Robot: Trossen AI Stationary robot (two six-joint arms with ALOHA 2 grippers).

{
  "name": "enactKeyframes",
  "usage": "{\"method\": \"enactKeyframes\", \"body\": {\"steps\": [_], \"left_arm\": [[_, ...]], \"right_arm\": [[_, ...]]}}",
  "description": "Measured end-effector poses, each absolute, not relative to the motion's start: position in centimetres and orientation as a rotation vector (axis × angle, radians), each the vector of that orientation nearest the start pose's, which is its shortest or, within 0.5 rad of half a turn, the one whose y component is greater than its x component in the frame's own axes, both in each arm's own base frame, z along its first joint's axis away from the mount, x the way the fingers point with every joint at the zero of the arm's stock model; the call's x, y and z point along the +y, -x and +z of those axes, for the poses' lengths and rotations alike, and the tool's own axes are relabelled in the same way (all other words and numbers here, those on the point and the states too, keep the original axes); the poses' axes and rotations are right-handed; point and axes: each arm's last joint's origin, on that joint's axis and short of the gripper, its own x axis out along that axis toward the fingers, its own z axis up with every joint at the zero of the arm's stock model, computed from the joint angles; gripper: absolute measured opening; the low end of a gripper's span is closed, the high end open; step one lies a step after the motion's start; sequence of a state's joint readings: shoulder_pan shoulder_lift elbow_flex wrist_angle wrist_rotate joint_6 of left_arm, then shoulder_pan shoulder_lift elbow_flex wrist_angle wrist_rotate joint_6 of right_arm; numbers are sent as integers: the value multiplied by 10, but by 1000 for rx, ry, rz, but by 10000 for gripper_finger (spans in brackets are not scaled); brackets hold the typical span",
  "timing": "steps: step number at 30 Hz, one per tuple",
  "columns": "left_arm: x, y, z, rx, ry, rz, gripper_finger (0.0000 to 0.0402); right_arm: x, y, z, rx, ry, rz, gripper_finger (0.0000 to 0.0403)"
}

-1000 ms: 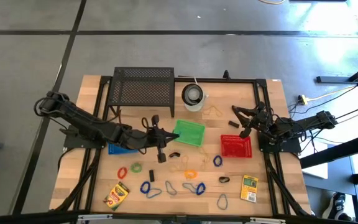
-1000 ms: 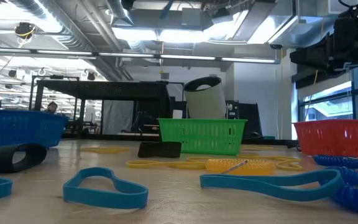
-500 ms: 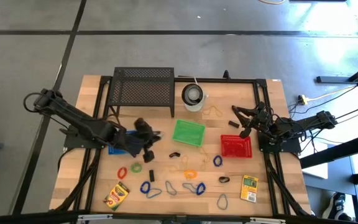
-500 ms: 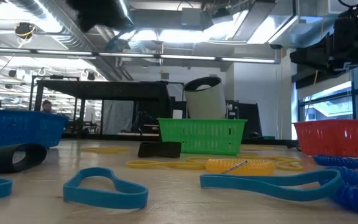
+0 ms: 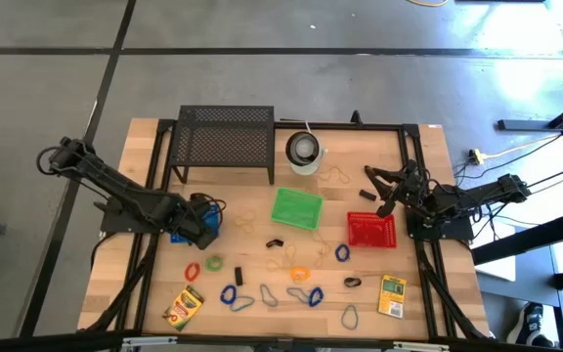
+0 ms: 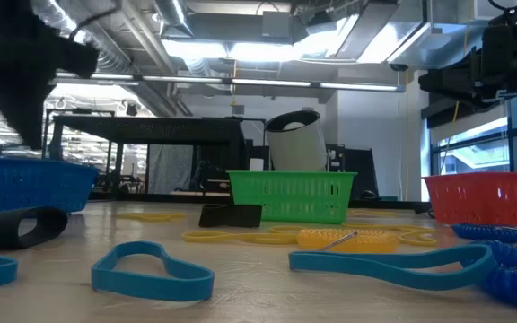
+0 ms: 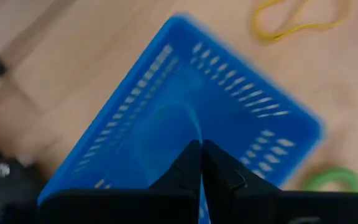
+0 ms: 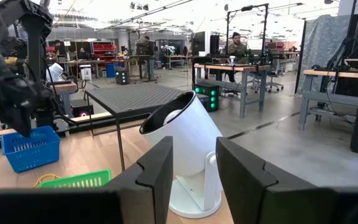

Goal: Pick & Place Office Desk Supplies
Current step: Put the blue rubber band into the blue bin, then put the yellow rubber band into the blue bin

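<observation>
The left claw (image 7: 201, 163), fingers pressed together on a thin light-blue rubber band, hangs directly over the blue slotted plastic basket (image 5: 186, 233) on the wooden surface (image 5: 154, 284). Most of the loose office supplies, such as a blue rubber loop (image 6: 153, 269), a black band (image 6: 21, 226) and a yellow-green crayon box (image 5: 183, 307), lie scattered on the side of that basket away from the black mesh rack (image 5: 225, 140). Well apart from the blue basket, the right claw (image 8: 193, 180) hovers near the red plastic basket (image 5: 371, 231) with its fingers parted and nothing between them.

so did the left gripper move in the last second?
Yes. The left gripper pulled back from beside the green basket to above the blue basket, fingers shut.
</observation>
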State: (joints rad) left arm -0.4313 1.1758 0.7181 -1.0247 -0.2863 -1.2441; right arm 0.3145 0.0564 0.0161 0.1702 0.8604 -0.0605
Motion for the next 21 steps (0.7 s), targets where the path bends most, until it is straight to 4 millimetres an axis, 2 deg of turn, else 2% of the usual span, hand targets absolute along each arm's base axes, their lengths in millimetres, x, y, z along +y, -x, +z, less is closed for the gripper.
{"method": "enactKeyframes", "body": {"steps": [6, 13, 21], "left_arm": [[-66, -154, 182, 1299, 589, 684, 8], [-65, -154, 181, 1285, 584, 699, 13], [-65, -154, 181, 1285, 583, 698, 51]], "right_arm": [[7, -92, 180, -92, -14, -548, 123], [7, -92, 180, -92, -14, -548, 123], [7, -92, 180, -93, -14, -548, 123]]}}
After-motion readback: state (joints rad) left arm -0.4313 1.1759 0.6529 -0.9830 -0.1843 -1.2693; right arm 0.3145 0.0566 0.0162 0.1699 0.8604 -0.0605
